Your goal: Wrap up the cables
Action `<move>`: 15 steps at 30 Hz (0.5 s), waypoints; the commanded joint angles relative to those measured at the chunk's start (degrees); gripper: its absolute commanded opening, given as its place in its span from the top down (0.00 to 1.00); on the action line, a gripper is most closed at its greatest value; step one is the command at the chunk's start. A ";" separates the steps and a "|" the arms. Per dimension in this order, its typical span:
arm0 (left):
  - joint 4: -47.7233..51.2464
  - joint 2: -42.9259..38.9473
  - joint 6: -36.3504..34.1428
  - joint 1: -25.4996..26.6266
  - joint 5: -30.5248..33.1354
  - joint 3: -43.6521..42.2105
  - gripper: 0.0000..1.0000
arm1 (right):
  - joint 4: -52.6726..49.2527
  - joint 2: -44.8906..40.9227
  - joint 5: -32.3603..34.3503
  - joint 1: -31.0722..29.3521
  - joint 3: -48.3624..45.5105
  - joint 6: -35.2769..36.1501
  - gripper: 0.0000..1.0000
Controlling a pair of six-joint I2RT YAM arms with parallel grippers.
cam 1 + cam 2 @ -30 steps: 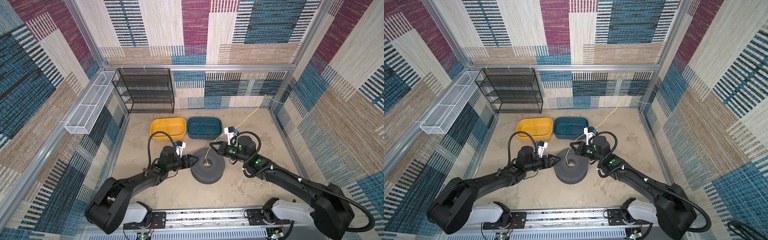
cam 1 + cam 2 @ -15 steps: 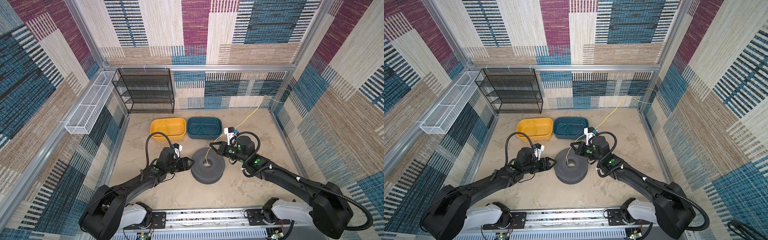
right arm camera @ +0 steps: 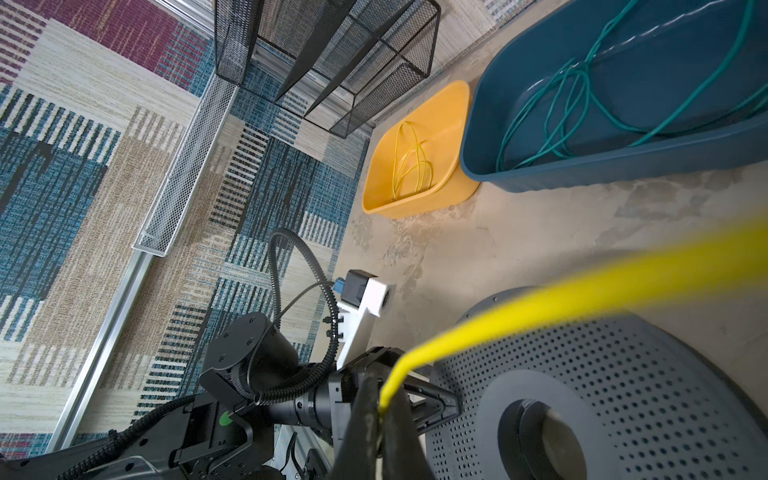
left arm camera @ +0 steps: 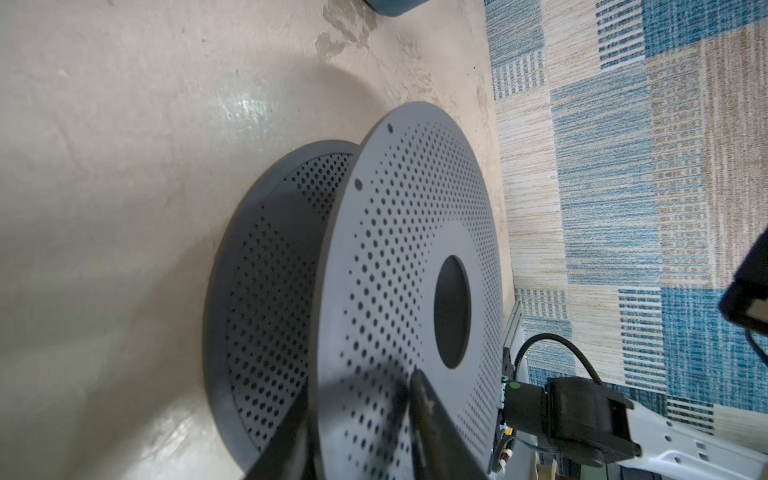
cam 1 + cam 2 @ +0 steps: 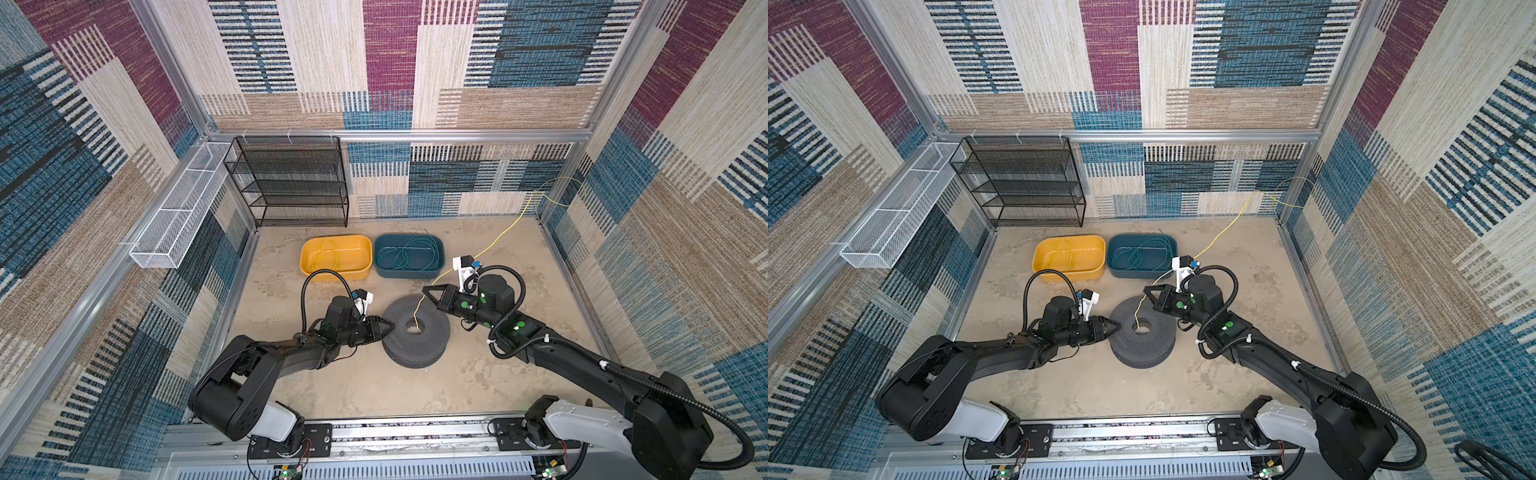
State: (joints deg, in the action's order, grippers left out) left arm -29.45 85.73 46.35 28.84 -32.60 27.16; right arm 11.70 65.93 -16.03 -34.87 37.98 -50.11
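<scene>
The left wrist view shows the left gripper [image 4: 361,388] with its jaws straddling the spool [image 4: 395,249] at its top flange, pinching or not I cannot tell, and the right wrist view shows the right gripper [image 3: 380,409] clamped on the yellow cable [image 3: 582,286] that hangs over the spool's hub, with a yellow bin [image 5: 336,275] and a teal bin [image 5: 409,273] behind the spool holding more cables [image 5: 409,254].

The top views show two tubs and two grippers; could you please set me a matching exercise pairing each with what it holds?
Things:
1. yellow tub
2. blue tub
3. left gripper
4. right gripper

Holds:
A. long yellow cable, pinched shut
B. loose teal-green cable
C. upper rim of the grey spool
D. small coil of yellow cable

Pairs: 1-D, 2-B, 3-C, 4-A.
</scene>
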 commanded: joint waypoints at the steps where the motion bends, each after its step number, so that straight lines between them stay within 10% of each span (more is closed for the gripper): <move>1: -4.49 1.74 0.87 -0.14 -2.35 1.10 0.79 | 0.62 -0.74 0.71 0.16 -0.27 0.93 1.00; 7: 1.37 -1.42 -0.13 -0.63 0.80 2.13 1.00 | 0.22 -2.10 1.03 0.68 -0.70 1.33 1.00; 15: 30.52 -19.97 -6.68 0.57 15.81 10.52 1.00 | 0.09 -3.79 1.24 2.13 -0.45 2.20 1.00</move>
State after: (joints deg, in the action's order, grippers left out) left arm -14.63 70.06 46.48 28.84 -28.16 34.79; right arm 11.03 62.54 -15.42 -33.01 37.34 -48.97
